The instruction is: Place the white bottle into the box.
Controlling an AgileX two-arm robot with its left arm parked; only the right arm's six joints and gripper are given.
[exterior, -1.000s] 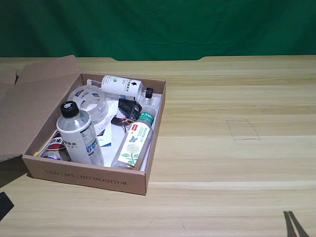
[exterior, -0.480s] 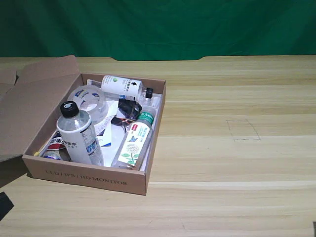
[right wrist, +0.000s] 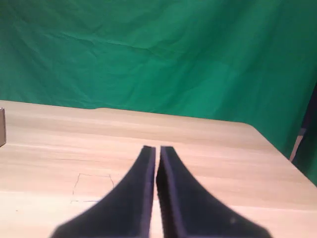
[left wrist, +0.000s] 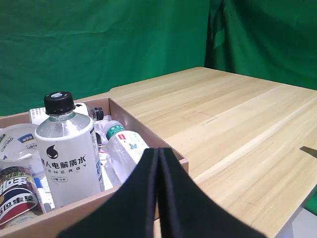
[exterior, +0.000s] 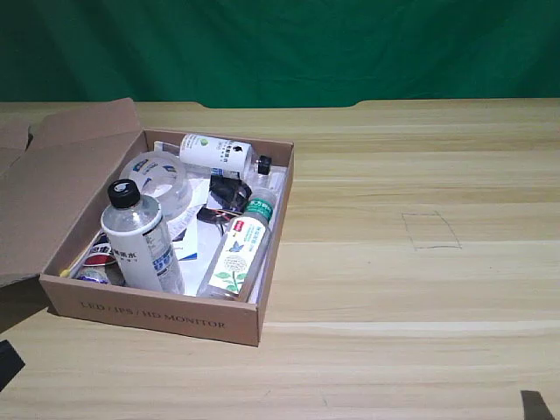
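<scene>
The tall white black-capped bottle (exterior: 140, 236) is seen upright inside the shallow brown cardboard box (exterior: 157, 311), lower left of the exterior view. The black right gripper (right wrist: 157, 148) is pressed nearly closed, holding nothing.

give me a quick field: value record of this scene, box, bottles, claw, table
box: brown cardboard box, flaps open, at the exterior view's left
white bottle: white bottle with black cap, upright inside the box at its near end
other bottles: smaller white bottle lying at the far end; clear green-capped bottle lying along the box's wall on the exterior view's right
right claw: right claw shut, holds nothing, over bare table
table mark: pencilled square right of the box in the exterior view
task state: bottle in the box
</scene>
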